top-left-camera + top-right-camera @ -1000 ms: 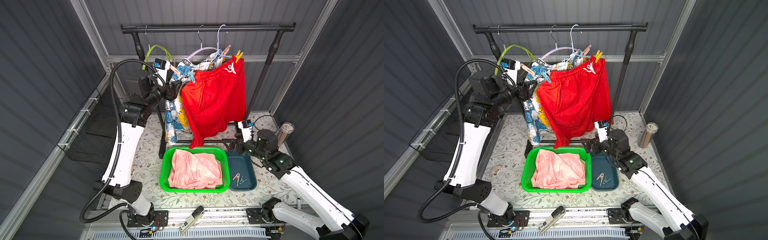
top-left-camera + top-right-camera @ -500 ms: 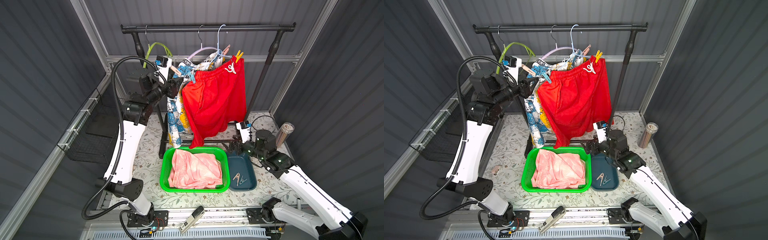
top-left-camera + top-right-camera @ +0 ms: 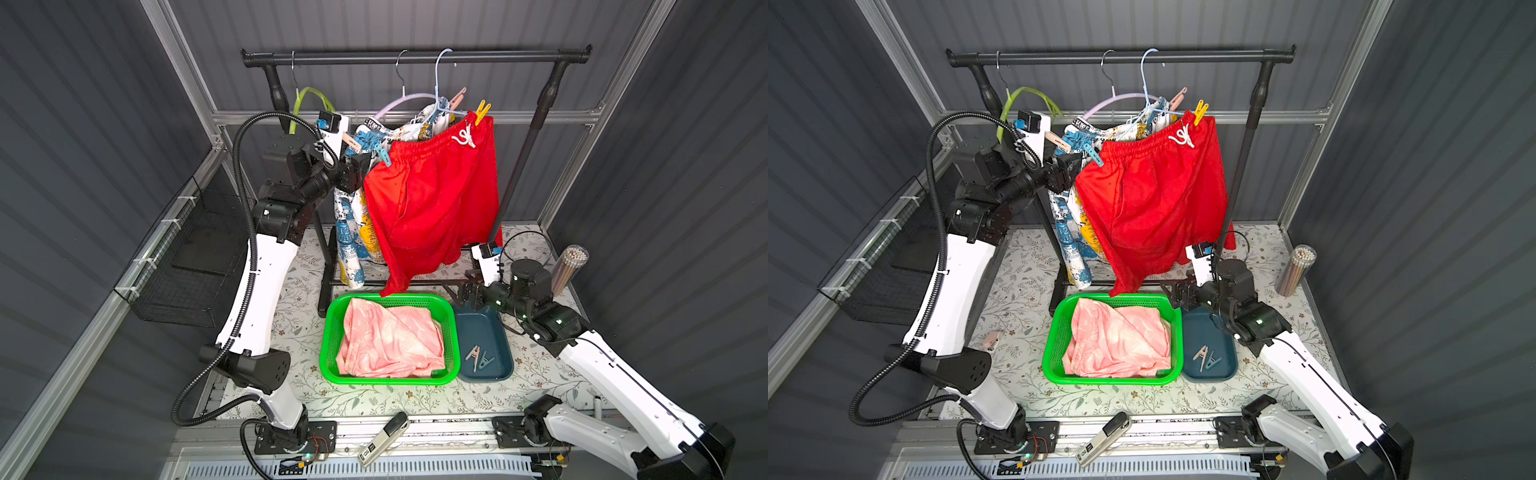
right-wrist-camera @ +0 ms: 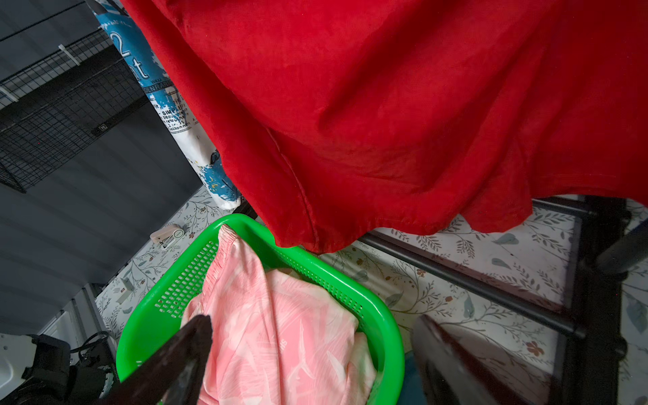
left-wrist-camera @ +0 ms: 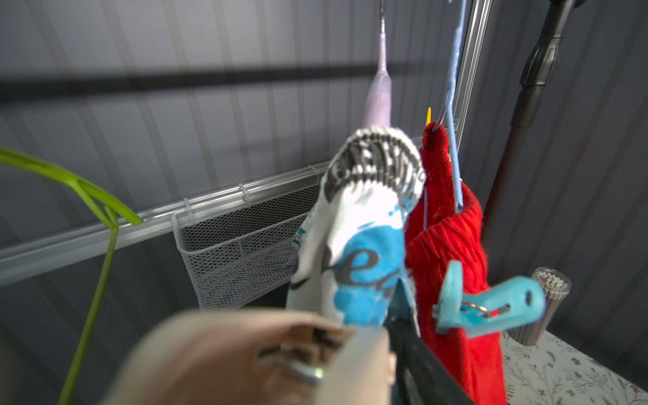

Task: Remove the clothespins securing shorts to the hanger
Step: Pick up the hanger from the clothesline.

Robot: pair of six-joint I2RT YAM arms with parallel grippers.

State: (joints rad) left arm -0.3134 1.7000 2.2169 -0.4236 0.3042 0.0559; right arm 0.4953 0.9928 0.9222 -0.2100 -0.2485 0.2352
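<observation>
At the near edge of the flowered worktop sits a perforated green plastic basket with the pale pink shorts crumpled inside. Just beside it, a smooth dark blue tray holds two clothespins. My right claw hovers over the tray's far end, fingers spread wide with nothing between them.

Farther back, the soft red shorts drape from a thin light blue hanger. A light blue clothespin bites one waistband corner and a yellow clothespin the other. Beside them the printed shorts hang on a lilac hanger. My left claw is up at their ribbed elastic waistband, right at a beige clothespin on its end; I cannot tell whether my fingers squeeze it. A black rail carries the hangers.
</observation>
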